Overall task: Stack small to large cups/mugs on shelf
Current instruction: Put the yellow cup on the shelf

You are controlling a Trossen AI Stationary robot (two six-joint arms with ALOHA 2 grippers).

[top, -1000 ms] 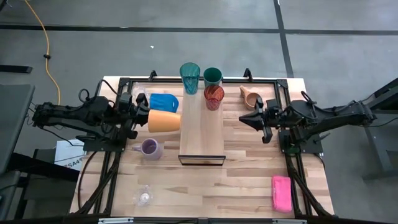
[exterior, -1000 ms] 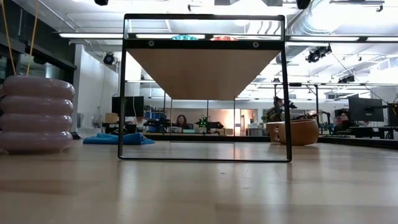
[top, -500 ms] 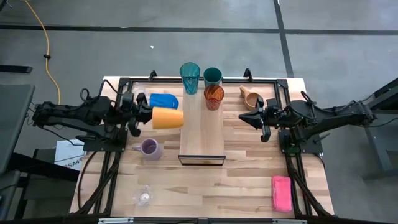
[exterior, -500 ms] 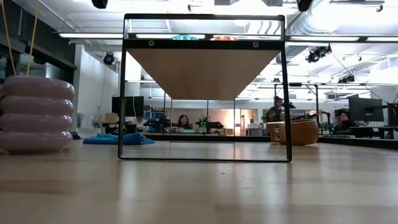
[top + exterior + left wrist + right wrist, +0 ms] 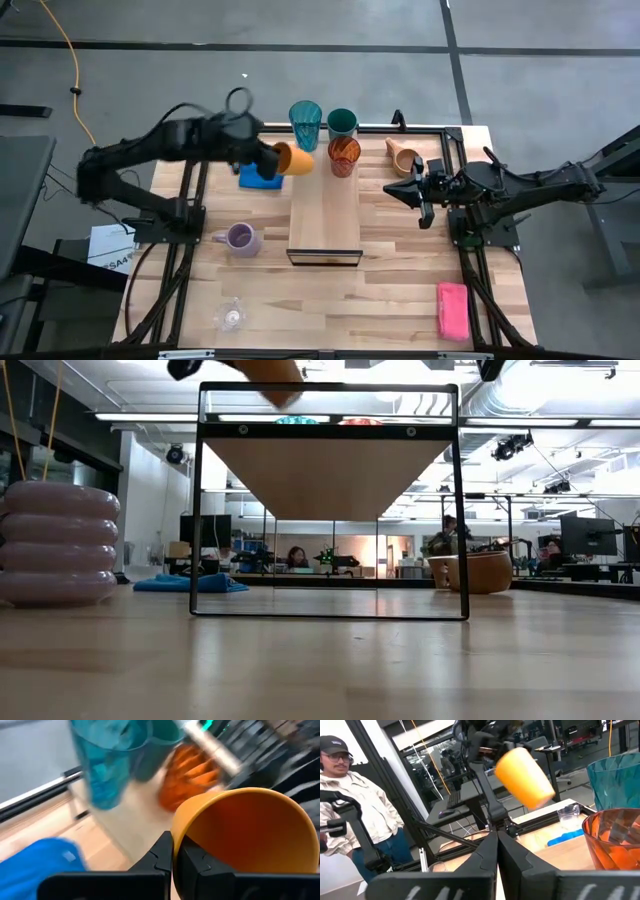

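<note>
My left gripper (image 5: 268, 156) is shut on the orange cup (image 5: 294, 159) and holds it in the air by the shelf's far left corner; the cup also shows in the low view (image 5: 272, 374) and the right wrist view (image 5: 524, 776). The wooden shelf (image 5: 325, 215) carries the teal tumbler (image 5: 305, 125), dark green cup (image 5: 342, 122) and red cup (image 5: 344, 156) at its far end. The tan mug (image 5: 402, 156) stands upright, right of the shelf. The lavender mug (image 5: 241, 238) and a clear glass (image 5: 232, 316) stand at the left. My right gripper (image 5: 415, 190) is shut and empty, right of the shelf. My left gripper grips the orange cup by its rim wall (image 5: 176, 836), one finger inside the cup (image 5: 196, 862) and one outside (image 5: 159, 857). The fingers come from the table's left. The cup is lifted clear and tilted, its mouth toward the gripper and its base toward the shelf.
A blue cloth (image 5: 258, 176) lies left of the shelf's far end, below the lifted cup. A pink sponge (image 5: 452, 308) lies at the near right. A black frame runs around the table. A person (image 5: 350, 805) stands beyond the table.
My left gripper already held the orange cup above the table left of the shelf. It has carried the cup toward the far edge and the shelf. The cup, which was held on its side, now hangs tilted in the air near the teal tumbler.
</note>
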